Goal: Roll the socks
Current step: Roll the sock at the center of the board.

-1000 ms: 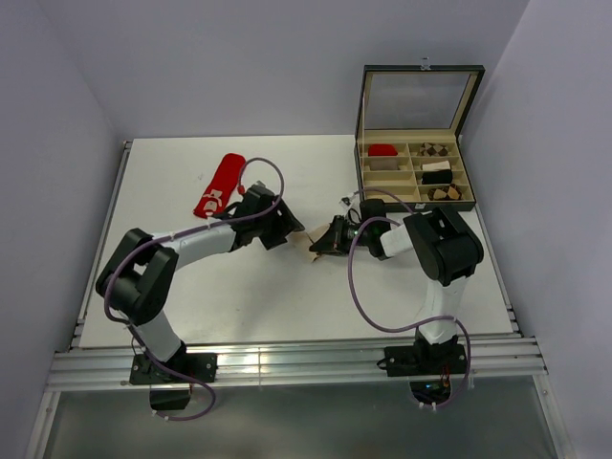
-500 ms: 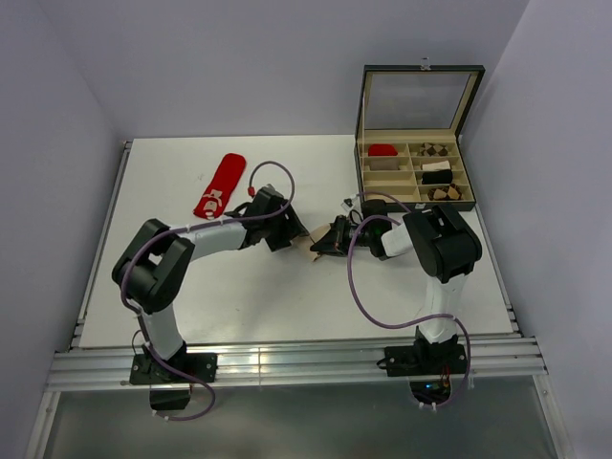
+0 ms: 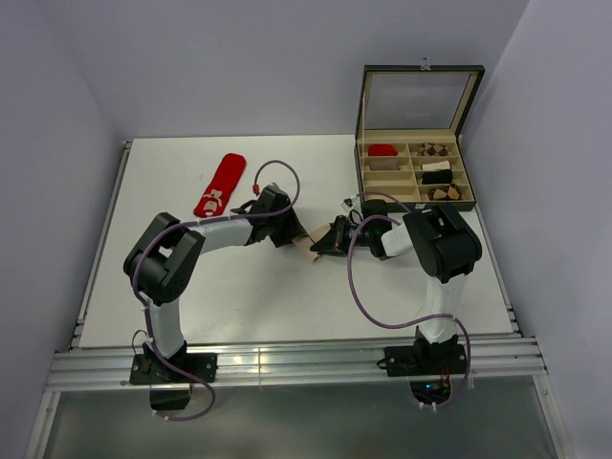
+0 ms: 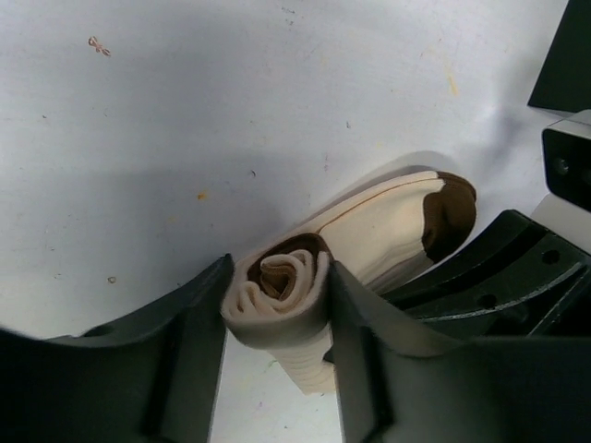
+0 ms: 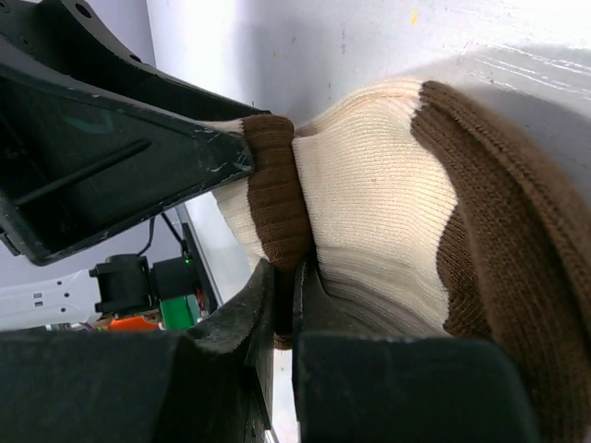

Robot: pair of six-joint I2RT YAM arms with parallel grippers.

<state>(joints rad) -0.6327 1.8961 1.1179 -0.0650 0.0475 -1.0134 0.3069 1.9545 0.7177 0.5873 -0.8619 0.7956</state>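
Note:
The cream sock [image 4: 388, 226] with brown toe, heel and band lies mid-table, partly rolled. My left gripper [image 4: 277, 300] is closing on its rolled end [image 4: 282, 286], the coil between both fingers. My right gripper [image 5: 284, 295] is shut on the sock's brown band [image 5: 277, 185]; the cream body [image 5: 369, 221] bulges beside it. In the top view the two grippers meet over the sock [image 3: 308, 247], left [image 3: 287, 229] and right [image 3: 330, 239]. The red sock [image 3: 219, 185] with white marks lies flat at the back left, apart from both grippers.
An open compartment box [image 3: 413, 172] stands at the back right, holding a red bundle [image 3: 382, 150], brown-patterned bundles [image 3: 435, 150] and a black-and-white bundle [image 3: 437, 176]. The table's edges run along the walls left and right.
My left arm has shifted a little to the right toward the right gripper, its elbow moving in. The right arm and the red sock have not moved.

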